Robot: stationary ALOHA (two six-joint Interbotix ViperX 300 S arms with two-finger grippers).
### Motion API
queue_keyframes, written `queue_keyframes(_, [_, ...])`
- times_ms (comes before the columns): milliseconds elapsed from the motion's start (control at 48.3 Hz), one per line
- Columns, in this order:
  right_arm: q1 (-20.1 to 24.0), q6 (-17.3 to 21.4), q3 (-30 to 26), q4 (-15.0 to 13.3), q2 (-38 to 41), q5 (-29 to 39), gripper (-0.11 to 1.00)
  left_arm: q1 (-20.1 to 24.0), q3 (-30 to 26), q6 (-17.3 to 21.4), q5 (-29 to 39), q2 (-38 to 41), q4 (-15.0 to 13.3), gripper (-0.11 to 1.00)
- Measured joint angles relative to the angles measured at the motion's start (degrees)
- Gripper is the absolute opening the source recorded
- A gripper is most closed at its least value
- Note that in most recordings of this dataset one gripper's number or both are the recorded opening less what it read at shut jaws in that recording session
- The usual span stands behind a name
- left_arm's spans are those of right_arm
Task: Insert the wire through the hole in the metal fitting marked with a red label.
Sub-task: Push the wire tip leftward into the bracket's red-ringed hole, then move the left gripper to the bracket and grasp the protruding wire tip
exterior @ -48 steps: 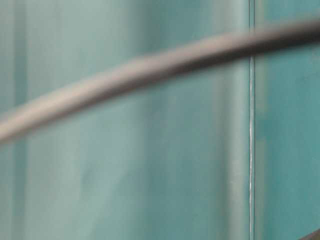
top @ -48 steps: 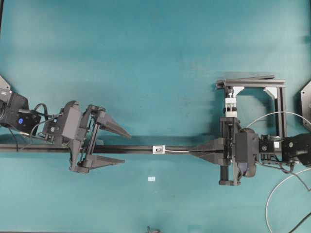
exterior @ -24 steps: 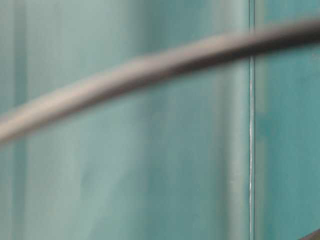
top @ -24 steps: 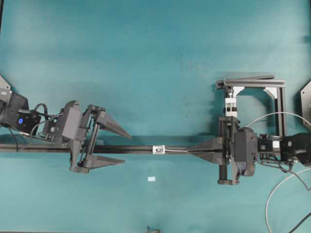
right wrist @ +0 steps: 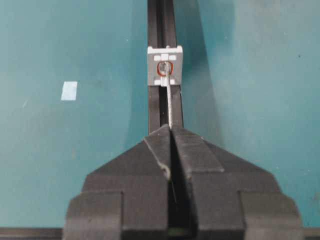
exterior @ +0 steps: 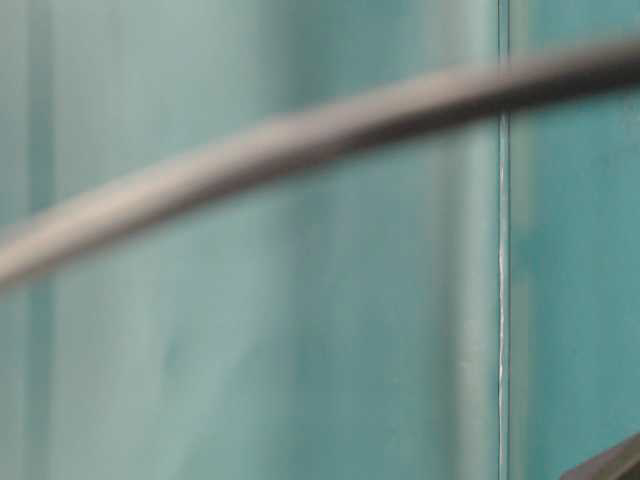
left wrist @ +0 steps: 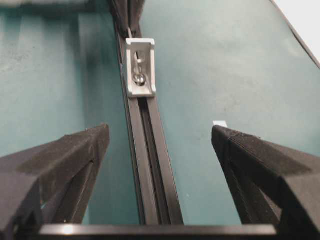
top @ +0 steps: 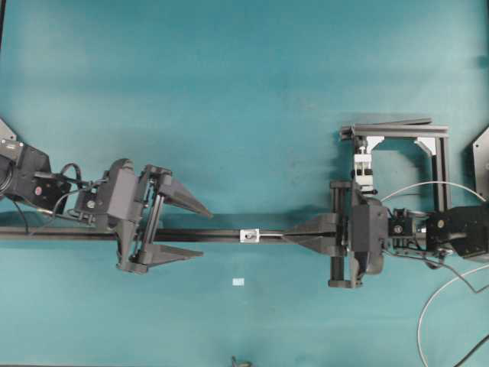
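Wire [right wrist: 169, 102] is pinched between the closed jaws of the right gripper [right wrist: 170, 131], its tip at the hole [right wrist: 163, 68] of the metal fitting [right wrist: 164, 65]. Left gripper [left wrist: 159, 137] is held spread wide astride the black rail [left wrist: 152, 165].

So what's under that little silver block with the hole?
The metal fitting sits on a long black rail. The table beneath is covered. The wire from the right gripper reaches its red-ringed hole.

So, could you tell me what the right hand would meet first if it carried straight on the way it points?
Probably the metal fitting on the black rail: the right hand, shut on the wire, points along the rail at it, with the wire tip already at the red-ringed hole.
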Motion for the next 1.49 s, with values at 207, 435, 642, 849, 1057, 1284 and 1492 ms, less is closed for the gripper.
queue_keyframes(207, [-1.0,0.0,-1.0,-1.9,0.7,0.2,-0.01,0.6,-1.3,0.1,1.7,0.0,0.0,0.63])
queue_keyframes(435, [-1.8,0.0,-2.0,-3.7,1.1,0.7,-0.01,1.1,-1.8,0.0,2.6,0.0,0.0,0.63])
queue_keyframes(642, [-2.8,0.0,-3.3,-5.6,1.2,2.2,-0.01,1.4,-2.2,-0.4,3.7,0.0,0.0,0.59])
queue_keyframes(849, [-3.3,0.0,-3.8,-7.1,1.2,2.7,-0.01,1.5,-3.3,-0.5,6.0,0.0,0.0,0.57])
queue_keyframes(1057, [-3.5,0.0,-3.9,-7.4,1.2,2.8,-0.01,1.8,-5.1,-0.6,8.1,0.0,0.0,0.57])
queue_keyframes(1284, [-3.5,0.0,-4.0,-7.4,1.2,3.3,-0.01,2.2,-8.0,-0.7,11.2,0.8,0.0,0.57])
queue_keyframes(1492, [-3.5,0.0,-4.0,-7.4,1.3,3.4,-0.01,2.5,-10.3,-3.0,13.4,2.2,0.0,0.55])
